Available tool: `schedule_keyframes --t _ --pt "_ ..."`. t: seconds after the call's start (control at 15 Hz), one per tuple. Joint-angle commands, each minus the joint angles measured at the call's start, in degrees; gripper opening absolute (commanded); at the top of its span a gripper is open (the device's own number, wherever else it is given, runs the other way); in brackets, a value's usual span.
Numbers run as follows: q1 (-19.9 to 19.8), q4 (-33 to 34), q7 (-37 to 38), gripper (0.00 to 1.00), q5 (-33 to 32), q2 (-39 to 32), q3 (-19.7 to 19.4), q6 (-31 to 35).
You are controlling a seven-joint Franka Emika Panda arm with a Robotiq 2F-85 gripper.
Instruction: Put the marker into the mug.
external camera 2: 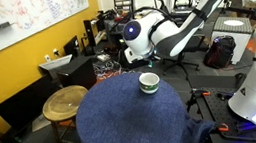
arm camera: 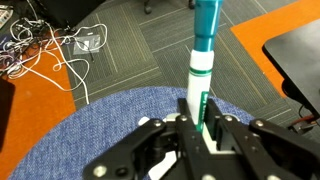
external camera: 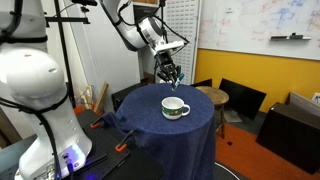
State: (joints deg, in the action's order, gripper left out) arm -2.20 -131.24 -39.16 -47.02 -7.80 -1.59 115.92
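My gripper (arm camera: 203,122) is shut on the marker (arm camera: 204,65), a white stick with a teal-green end that points away from the jaws over the blue cloth. The mug (external camera: 176,108), white with a dark green band, stands upright near the middle of the round blue-covered table (external camera: 150,128). It also shows in an exterior view (external camera 2: 149,82). In an exterior view my gripper (external camera: 172,75) hangs above the table's far edge, behind and above the mug, not touching it. The mug is partly in the wrist view.
A round wooden stool (external camera 2: 67,101) and black screens stand beside the table. Loose white cables (arm camera: 50,50) lie on the carpet beyond the table edge. A white robot body (external camera: 40,95) and orange clamps (external camera: 122,148) stand close to the table.
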Motion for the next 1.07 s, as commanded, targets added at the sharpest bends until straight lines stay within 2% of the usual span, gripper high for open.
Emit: schedule_keyframes --t 0.0,0.13,0.2,0.27,0.73,1.0 --pt "0.4 3.3 -2.6 0.05 0.2 -2.5 0.8 -4.5" --pt "0.4 4.1 -3.4 0.05 0.3 -3.1 1.2 -5.8" --pt "0.4 4.4 -3.3 0.46 0.3 -3.5 1.3 -5.9" --pt "0.4 4.6 -3.7 0.47 0.2 -3.6 1.4 -6.0" --pt "0.4 5.6 -3.1 0.98 0.2 -3.9 1.5 -6.6" --pt "0.4 5.7 -2.7 1.0 0.2 -3.5 1.4 -6.4"
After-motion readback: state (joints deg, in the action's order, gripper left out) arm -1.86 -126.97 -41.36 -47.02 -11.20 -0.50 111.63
